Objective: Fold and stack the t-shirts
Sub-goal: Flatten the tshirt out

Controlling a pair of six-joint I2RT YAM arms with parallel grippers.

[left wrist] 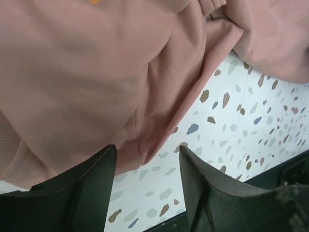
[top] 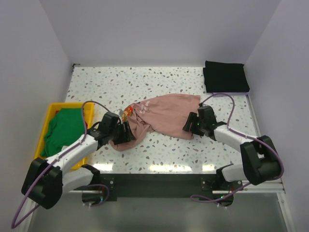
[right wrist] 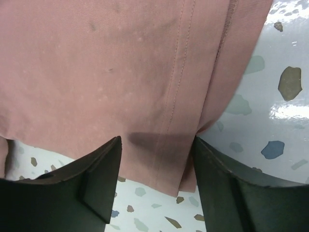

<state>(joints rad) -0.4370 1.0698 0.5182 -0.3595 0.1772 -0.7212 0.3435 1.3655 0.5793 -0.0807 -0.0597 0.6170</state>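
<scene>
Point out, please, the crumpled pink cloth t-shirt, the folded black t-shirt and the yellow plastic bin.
crumpled pink cloth t-shirt (top: 166, 113): top external view, middle of its body.
folded black t-shirt (top: 225, 76): top external view, centre of its top.
yellow plastic bin (top: 67, 105): top external view, its far rim.

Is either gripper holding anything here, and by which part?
Nothing is held. The left gripper and right gripper are both open at edges of the pink shirt, the right one at its hem.
</scene>
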